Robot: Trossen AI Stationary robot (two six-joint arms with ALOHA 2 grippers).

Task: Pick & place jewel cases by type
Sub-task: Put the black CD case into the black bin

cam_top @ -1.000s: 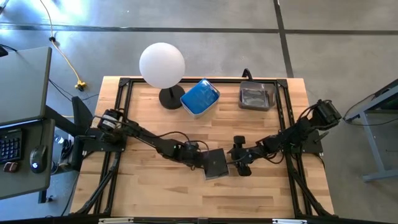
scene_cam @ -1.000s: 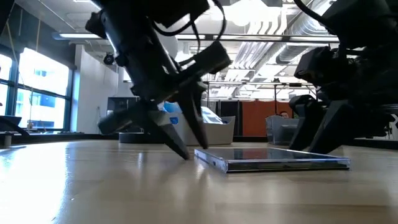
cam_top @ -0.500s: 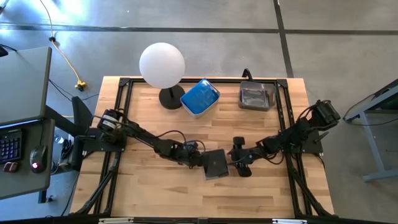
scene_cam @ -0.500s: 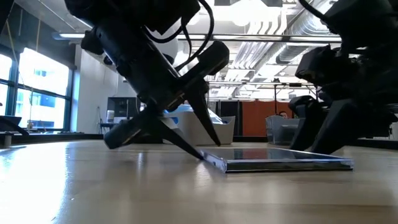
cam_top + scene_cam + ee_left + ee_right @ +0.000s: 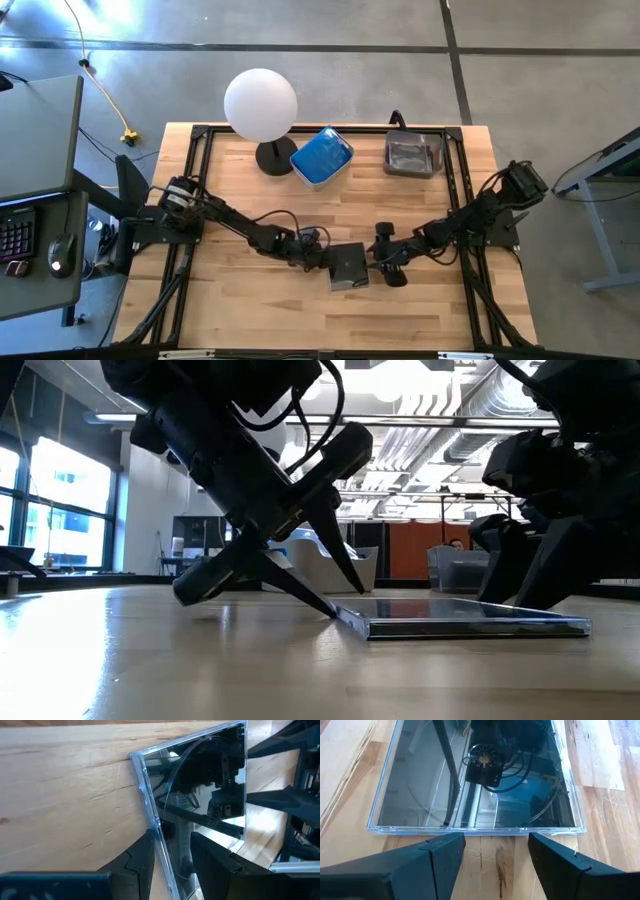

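Note:
One clear jewel case with a dark inside (image 5: pixel 347 268) lies flat on the table between both grippers. It also shows in the low view (image 5: pixel 470 624) and in both wrist views (image 5: pixel 200 795) (image 5: pixel 475 775). My left gripper (image 5: pixel 328 262) is open at the case's left edge, slanting down, with one finger low and one above the lid (image 5: pixel 343 600). My right gripper (image 5: pixel 378 265) is open just off the case's right edge (image 5: pixel 495 842). A tub of blue cases (image 5: pixel 321 157) and a tub of dark cases (image 5: pixel 413 154) stand at the far side. My left gripper's lower fingertip (image 5: pixel 332 611) is against the case's left edge (image 5: pixel 152 822) at table height, coming slanting down from the table's left. The other finger (image 5: pixel 215 862) stands over the lid. The case lies flat on the wood. My right gripper's fingers flank the right edge (image 5: pixel 470 830); whether they touch it I cannot tell.
A white globe lamp (image 5: pixel 260 105) stands on its black base at the far left, beside the blue tub. Black frame rails (image 5: pixel 195 200) run along the table's sides. Bare wood (image 5: pixel 300 320) lies near the front edge.
My left gripper has moved toward the table's right and tipped lower, and its lower fingertip has come against the case's left edge. The case has slid a little toward the table's right, staying flat. My right gripper has shifted slightly right with it.

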